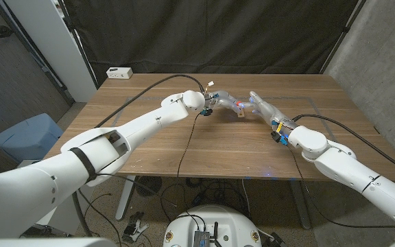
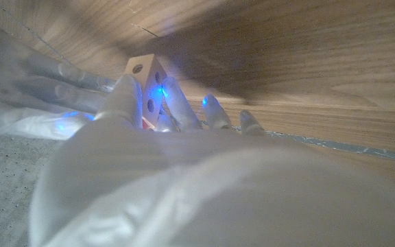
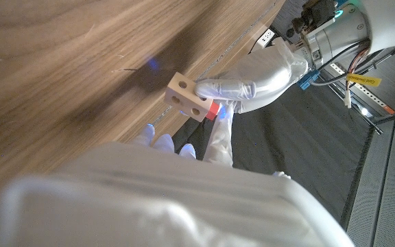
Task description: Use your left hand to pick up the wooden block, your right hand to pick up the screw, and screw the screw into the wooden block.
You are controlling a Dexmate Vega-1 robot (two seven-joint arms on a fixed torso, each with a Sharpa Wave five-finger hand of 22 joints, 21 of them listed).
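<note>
left hand (image 1: 223,100) grips wooden block (image 3: 188,97), fingers (image 2: 125,96) wrapped round it, block held up off wooden table (image 1: 149,137) near middle, holed face toward right hand (image 1: 264,108). right hand reaches in just beside block; something red (image 3: 215,110) at block's edge, maybe screw, cannot tell. right hand's grip unclear. for good threading, i'd say: keep block steady, line shaft square with hole, turn slowly, light push.

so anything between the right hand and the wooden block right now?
Something small and red. The left hand holds the wooden block up off the table, and the right hand sits just beside it in the head view. Something red shows at the block's end; whether it's the screw is unclear.
</note>
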